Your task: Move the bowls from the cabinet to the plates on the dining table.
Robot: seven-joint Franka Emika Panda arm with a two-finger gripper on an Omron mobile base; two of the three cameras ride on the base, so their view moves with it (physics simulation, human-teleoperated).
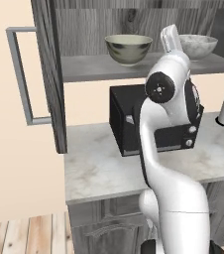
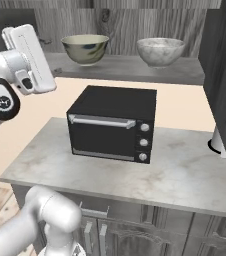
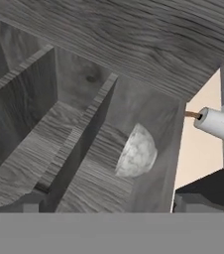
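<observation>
Above the black oven (image 2: 114,123), on the open cabinet (image 1: 49,74) shelf, stand the greenish bowl (image 2: 85,48) and, to its right, the marbled bowl (image 3: 136,152), which lies straight ahead of the gripper (image 3: 109,211), wide open and holding nothing.

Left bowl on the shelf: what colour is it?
Cream rim, mottled greenish outside; clearest in the right base view.

1. The cabinet (image 1: 49,74) was dark grey with wood grain.
2. One bowl (image 1: 128,48) was cream at the rim and mottled greenish outside.
3. At its 3 o'clock, the second bowl (image 1: 199,46) was pale grey-white marbled.
4. The oven (image 2: 112,123) was black.
5. The counter (image 2: 185,175) was light marble.
</observation>
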